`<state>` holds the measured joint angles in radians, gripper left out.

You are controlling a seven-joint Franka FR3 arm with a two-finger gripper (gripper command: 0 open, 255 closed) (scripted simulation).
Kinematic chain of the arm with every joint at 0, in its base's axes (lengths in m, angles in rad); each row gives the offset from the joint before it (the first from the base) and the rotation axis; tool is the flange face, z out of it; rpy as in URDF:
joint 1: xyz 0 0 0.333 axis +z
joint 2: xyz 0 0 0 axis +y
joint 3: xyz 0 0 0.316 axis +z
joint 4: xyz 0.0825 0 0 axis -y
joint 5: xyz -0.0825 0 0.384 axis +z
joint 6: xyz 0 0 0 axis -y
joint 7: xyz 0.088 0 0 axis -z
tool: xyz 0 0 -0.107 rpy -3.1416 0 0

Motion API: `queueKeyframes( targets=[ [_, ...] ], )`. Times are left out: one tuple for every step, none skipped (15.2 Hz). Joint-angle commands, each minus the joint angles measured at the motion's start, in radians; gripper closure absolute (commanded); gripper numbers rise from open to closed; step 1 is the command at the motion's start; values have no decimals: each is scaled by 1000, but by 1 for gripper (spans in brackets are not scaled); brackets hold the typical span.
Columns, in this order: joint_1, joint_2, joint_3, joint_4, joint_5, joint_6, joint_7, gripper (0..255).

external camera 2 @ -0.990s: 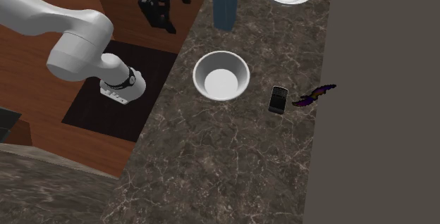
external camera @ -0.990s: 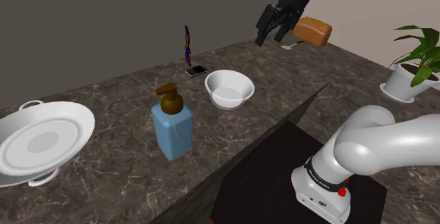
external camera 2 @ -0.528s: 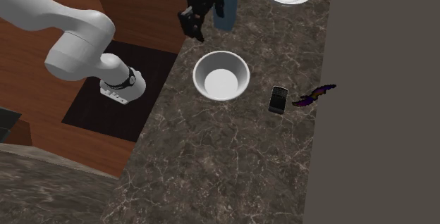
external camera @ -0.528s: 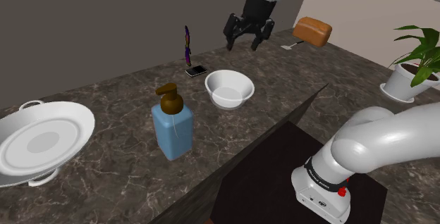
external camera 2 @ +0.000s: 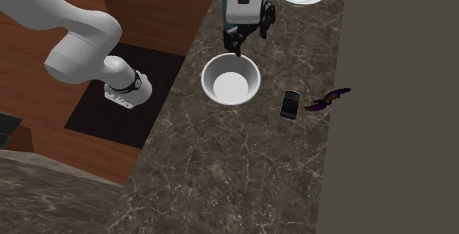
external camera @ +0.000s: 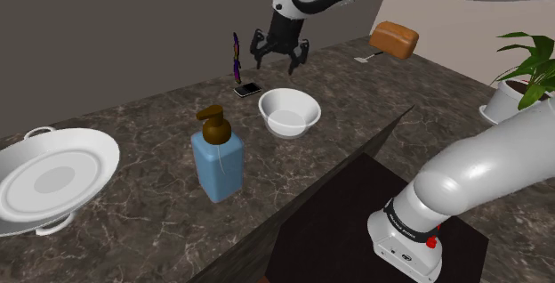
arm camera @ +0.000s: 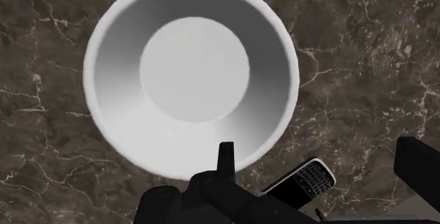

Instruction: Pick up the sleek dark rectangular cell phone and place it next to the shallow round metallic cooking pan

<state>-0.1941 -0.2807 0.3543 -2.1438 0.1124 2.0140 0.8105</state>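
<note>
**Above the far side of the counter (external camera: 133, 121): gripper (external camera: 280, 62) spread open, phone (external camera: 248, 88) lying flat**

On the dark marbled counter, at the shoulder view's far left, a shallow round pan (external camera: 53, 181), drawn white, with small loop handles, well apart from the phone. To its right, near the front edge, a blue soap bottle (external camera: 219, 170) with a brown pump, upright. Further right and back, by the wall, a thin purple object (external camera: 236, 56) standing on end. Just in front of it, the dark rectangular phone, flat on the counter, screen up. Right of the phone, a white bowl (external camera: 289, 112), near but not touching. Above the phone and the bowl's far rim, the black gripper, fingers apart, clasping nothing, clear of the surface.

In the wrist view, the bowl (arm camera: 190, 75) ahead of the fingers (arm camera: 225, 160); the phone (arm camera: 303, 180) down between them, partly hidden by the hand, untouched.

Further right in the shoulder view, an orange-brown block (external camera: 395, 39) at the counter's far corner, then a potted plant (external camera: 520, 81) in a white pot. At lower right, the white arm (external camera: 462, 174) on its dark stand (external camera: 338, 228).
</note>
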Motion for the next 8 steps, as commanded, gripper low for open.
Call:
queueKeyframes(
  targets=[
    [-22, 83, 20, 44, -27, 28, 96, 0],
    [-31, 123, 27, 66, -42, 40, 142, 0],
    [-38, 163, 34, 89, -57, 52, 189, 0],
    [-43, 203, 38, 112, -74, 62, 235, 0],
    [-47, 243, 40, 136, -91, 70, 280, 0],
    [-50, 283, 41, 161, -107, 78, 325, 0],
    [-52, 323, 39, 187, -124, 85, 369, 0],
    [-52, 362, 36, 213, -139, 91, 412, 0]
  ],
)
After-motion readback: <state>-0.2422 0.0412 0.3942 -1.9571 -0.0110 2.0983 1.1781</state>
